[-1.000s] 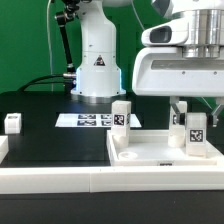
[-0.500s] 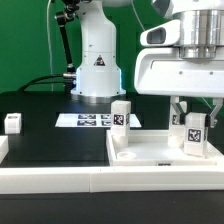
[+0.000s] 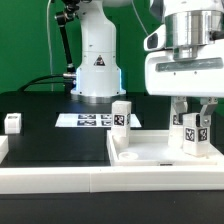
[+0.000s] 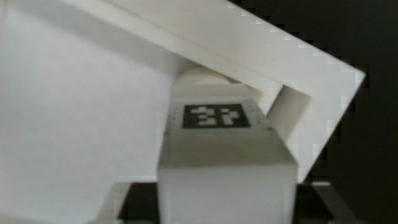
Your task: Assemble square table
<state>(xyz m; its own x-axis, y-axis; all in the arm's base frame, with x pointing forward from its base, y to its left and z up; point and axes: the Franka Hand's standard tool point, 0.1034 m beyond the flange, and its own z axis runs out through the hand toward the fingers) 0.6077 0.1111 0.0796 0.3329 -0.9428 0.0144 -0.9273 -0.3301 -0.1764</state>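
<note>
White plastic leg [image 3: 192, 135] is held upright in the claw [image 3: 191, 120]. The two fingers [image 3: 179, 112] are drawn in narrow against its upper part, over the corner of the tabletop [image 3: 158, 150] toward the exterior view's right. The foot of the leg is seen at the slab just inside the raised rim; whether it is seated in a hole cannot be told. A second leg [image 3: 121, 115] stands upright at the tabletop's far corner toward the exterior view's left. A third leg [image 3: 13, 122] lies well apart on the black table [image 3: 42, 140], past the marker board [image 3: 85, 120] on that same side. In the wrist view the same leg [image 4: 222, 155] takes up the lower middle of the frame, its tag turned to the camera.

Trouble is judged likeliest at the joint. If the leg is tilted while being pressed or turned, it could be jammed crooked. The light tabletop could also be dragged or spun across the table by the force. If the grip is eased before the leg is fast, the leg could be toppled. A slip between the fingers would leave it only half fastened.
</note>
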